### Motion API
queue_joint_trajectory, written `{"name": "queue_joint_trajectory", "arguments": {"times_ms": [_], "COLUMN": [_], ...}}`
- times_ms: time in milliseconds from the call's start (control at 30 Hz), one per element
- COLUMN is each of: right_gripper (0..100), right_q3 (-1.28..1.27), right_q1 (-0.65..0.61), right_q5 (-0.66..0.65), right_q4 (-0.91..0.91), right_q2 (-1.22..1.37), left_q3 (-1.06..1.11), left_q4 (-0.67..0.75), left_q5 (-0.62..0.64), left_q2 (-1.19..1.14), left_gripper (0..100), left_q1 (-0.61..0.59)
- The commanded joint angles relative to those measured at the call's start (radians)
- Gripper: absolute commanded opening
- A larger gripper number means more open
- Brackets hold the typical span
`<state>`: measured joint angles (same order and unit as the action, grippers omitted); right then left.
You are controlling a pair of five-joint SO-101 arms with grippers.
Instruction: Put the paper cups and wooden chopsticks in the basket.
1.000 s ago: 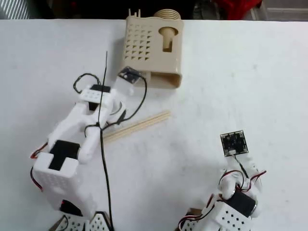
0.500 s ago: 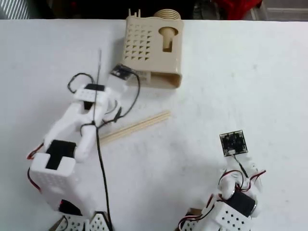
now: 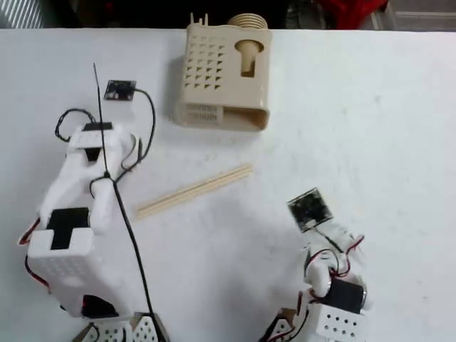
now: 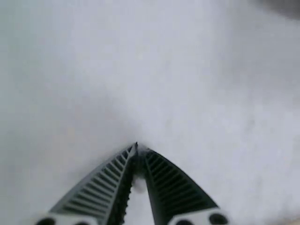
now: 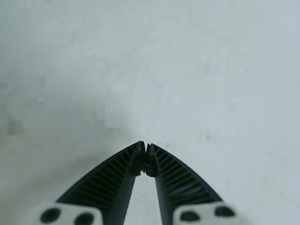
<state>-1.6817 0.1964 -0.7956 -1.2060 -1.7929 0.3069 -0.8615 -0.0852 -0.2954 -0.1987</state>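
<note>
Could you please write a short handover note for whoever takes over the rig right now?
Left gripper: shut, empty, over bare table.
Right gripper: shut, empty, also over bare table.
Basket: at the far side of the table. The paper cups appear to be stacked inside it.
Wooden chopsticks: lying together on the table in front of the basket, between the two arms, with neither gripper touching them.
Done: the cups, apparently.
Left: pick up the chopsticks and put them in the basket.

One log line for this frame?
left gripper: shut, empty | right gripper: shut, empty | chopsticks: flat on table, outside basket | paper cups: in basket
</note>
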Motion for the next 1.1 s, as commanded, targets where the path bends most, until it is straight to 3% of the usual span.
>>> {"name": "queue_joint_trajectory", "arguments": {"times_ms": [0, 367, 700, 900, 1067], "right_gripper": [2.1, 2.1, 2.1, 1.9, 2.0], "right_q3": [-0.009, -0.009, -0.009, -0.009, -0.009], "right_q1": [-0.022, -0.024, -0.022, -0.022, -0.022], "right_q5": [-0.009, -0.009, -0.009, -0.009, -0.009], "right_q4": [-0.013, -0.018, -0.019, -0.021, -0.021], "right_q2": [-0.007, -0.007, -0.007, -0.005, -0.005], "left_q3": [-0.164, -0.519, -0.571, -0.744, -0.856], "left_q4": [0.012, 0.028, 0.4, 0.399, 0.236], "left_q5": [0.014, 0.012, 0.011, 0.012, 0.012], "left_q2": [0.045, 0.033, -0.197, -0.354, -0.446], "left_gripper": [2, 2, 2, 2, 2], "left_q1": [0.007, 0.211, 0.374, 0.412, 0.412]}}
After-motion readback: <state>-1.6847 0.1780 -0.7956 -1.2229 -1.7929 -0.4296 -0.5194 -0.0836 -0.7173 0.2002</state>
